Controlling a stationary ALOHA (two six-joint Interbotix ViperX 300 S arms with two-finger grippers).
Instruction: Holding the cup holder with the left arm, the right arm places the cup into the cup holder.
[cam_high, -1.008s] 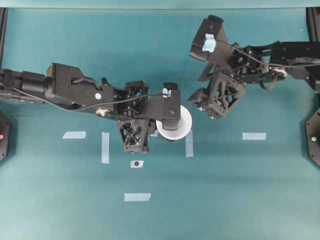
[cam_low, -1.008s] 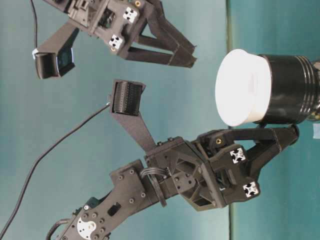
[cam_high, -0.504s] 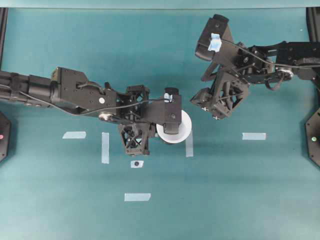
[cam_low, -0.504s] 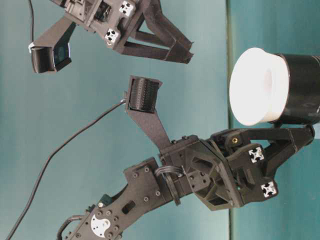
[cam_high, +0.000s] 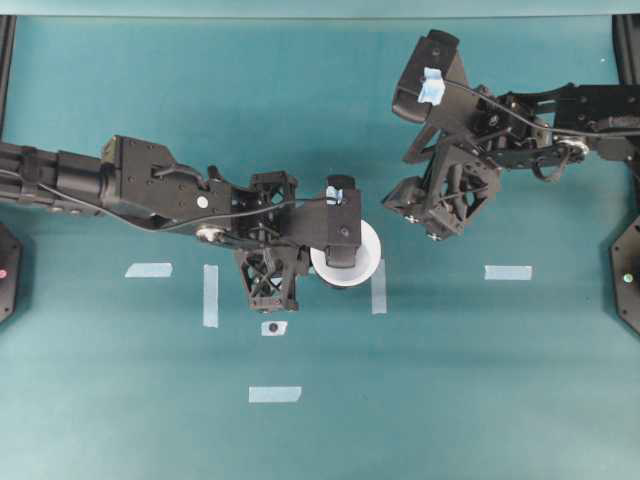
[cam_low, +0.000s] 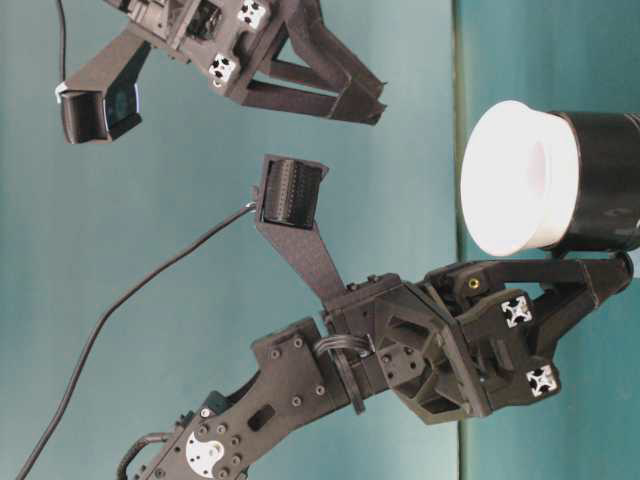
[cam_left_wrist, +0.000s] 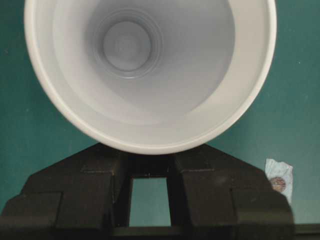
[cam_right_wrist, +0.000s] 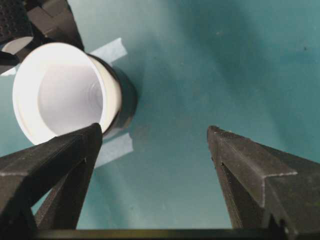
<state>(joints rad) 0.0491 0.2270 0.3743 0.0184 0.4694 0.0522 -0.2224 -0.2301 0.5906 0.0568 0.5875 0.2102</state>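
Note:
The white cup (cam_high: 366, 264) sits rim-up inside the glossy black cup holder (cam_low: 606, 182), which shows only as a dark wall below the cup's rim (cam_low: 515, 178). My left gripper (cam_high: 312, 264) reaches in from the left and is shut on the holder's side; its fingers (cam_left_wrist: 210, 180) lie under the cup's rim (cam_left_wrist: 150, 70), hiding the tab. My right gripper (cam_high: 416, 222) hangs open and empty, up and to the right of the cup and apart from it. The right wrist view shows the cup (cam_right_wrist: 60, 95) and holder (cam_right_wrist: 127, 106) beyond its left finger (cam_right_wrist: 75, 150).
Pale tape strips lie on the teal table: left (cam_high: 148, 269), beside it upright (cam_high: 210, 295), by the cup (cam_high: 379, 292), right (cam_high: 508, 272) and front (cam_high: 275, 394). A small tape piece with a dark dot (cam_high: 273, 328) lies below the left gripper.
The left arm has sunk slightly with the holder and cup. The right gripper has barely moved, still open. Little moved in the last half second.

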